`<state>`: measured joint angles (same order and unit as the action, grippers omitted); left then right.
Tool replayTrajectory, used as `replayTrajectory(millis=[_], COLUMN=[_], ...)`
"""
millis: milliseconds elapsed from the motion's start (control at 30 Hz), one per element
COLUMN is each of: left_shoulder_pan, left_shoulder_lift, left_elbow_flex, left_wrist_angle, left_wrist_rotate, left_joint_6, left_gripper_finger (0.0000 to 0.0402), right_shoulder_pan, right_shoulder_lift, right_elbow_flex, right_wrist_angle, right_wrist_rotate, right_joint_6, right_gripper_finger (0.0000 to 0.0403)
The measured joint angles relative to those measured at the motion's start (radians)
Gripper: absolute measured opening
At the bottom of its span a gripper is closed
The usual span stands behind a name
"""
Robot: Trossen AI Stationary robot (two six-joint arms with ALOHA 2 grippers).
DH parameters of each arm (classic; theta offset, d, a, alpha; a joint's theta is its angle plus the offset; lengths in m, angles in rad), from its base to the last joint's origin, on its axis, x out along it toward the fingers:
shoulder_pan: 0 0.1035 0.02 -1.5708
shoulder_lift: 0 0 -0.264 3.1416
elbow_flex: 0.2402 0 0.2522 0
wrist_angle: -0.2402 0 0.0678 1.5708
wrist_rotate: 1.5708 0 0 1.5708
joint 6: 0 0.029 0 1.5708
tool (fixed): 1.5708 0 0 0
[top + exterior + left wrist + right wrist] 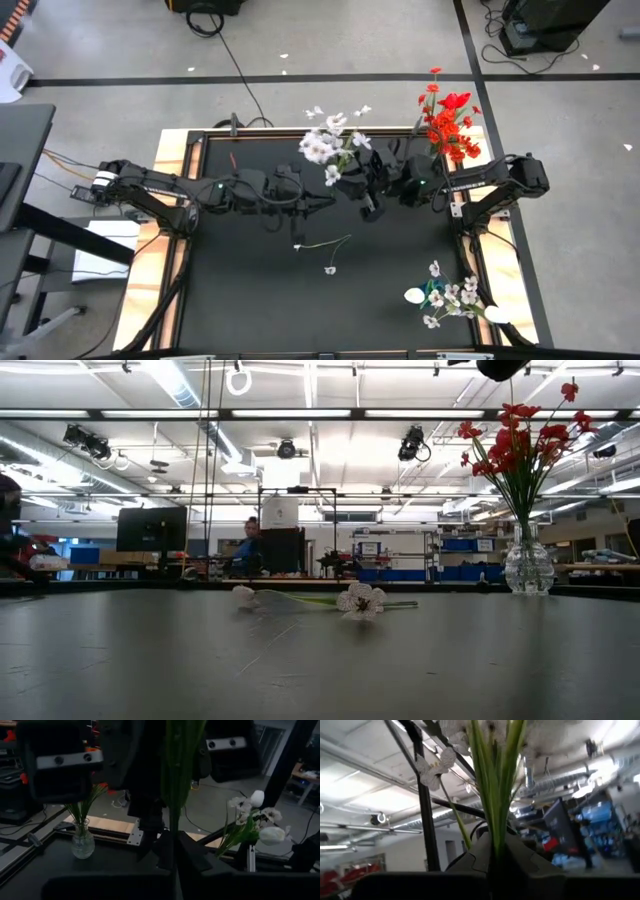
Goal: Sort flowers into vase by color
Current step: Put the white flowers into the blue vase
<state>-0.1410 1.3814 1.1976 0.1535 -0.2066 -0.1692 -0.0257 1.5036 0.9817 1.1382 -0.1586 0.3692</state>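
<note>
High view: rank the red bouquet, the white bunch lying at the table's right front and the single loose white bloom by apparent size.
1. Red bouquet and white bunch: look alike, unranked.
2. Loose white bloom: clearly smallest.

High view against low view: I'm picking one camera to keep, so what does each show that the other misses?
Only the high view: the left arm and right arm meeting at a white bunch, and white flowers lying at the table's near right corner. Only the low view: the glass vase and a person in the room behind. Both: the red flowers and one loose stem lying flat.
</note>
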Motion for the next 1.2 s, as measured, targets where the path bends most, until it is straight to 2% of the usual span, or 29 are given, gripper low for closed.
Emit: replayTrajectory(millis=[133,400,500,667,967,1067,1200], left_shoulder_pan=[0.0,-0.017,-0.021,-0.02,-0.031,-0.031,-0.026], left_shoulder_lift=[0.0,-0.032,-0.036,-0.048,-0.059,-0.062,-0.063], left_elbow_flex=[0.0,0.0,0.0,0.0,0.0,0.0,0.0], left_wrist_angle=[-0.043,-0.181,-0.218,-0.298,-0.307,-0.314,-0.335], left_wrist_rotate=[-0.001,0.004,0.008,0.048,0.048,0.049,0.057], left_joint_6=[0.001,-0.007,-0.011,-0.045,-0.073,-0.079,-0.113], left_gripper_finger=[0.0009,0.0007,0.0006,0.0006,0.0006,0.0006,0.0006], right_shoulder_pan=[-0.024,-0.078,-0.084,-0.088,-0.103,-0.099,-0.087], right_shoulder_lift=[0.0,-0.003,-0.004,-0.004,-0.04,-0.063,-0.084], right_elbow_flex=[0.0,0.0,0.0,0.0,0.0,0.0,0.0], right_wrist_angle=[-0.054,-0.187,-0.218,-0.261,-0.297,-0.367,-0.452], right_wrist_rotate=[-0.048,-0.397,-0.448,-0.462,-0.392,-0.382,-0.384], right_joint_6=[0.115,0.267,0.307,0.304,0.203,0.132,0.04], right_gripper_finger=[0.0068,0.013,0.014,0.0134,0.0126,0.0095,0.002])
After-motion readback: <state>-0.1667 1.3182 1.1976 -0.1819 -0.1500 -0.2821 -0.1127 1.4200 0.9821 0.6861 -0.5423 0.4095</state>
